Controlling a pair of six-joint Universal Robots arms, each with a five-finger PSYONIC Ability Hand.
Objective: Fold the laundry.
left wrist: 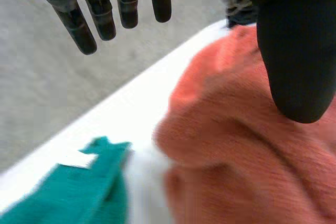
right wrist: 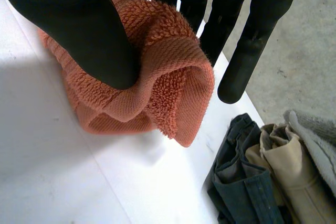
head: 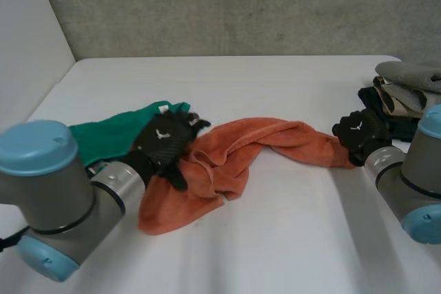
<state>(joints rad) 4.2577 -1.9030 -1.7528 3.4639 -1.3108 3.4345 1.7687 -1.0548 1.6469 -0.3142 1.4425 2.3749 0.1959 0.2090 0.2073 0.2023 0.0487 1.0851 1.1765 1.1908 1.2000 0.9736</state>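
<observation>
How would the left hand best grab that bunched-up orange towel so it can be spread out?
Probably by the flap of the orange towel nearest the left arm, coming in from the table's near side. That flap lies flat with a free edge, while the middle is twisted into a roll and the right hand pinches the far end.

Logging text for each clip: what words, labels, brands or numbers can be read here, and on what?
No text can be read.
White tag on the green cloth: too blurred to read.
White mark on the back of the left hand and the right hand: a logo shape, no letters.
On the towel and the clothes pile: nothing printed shows.
</observation>
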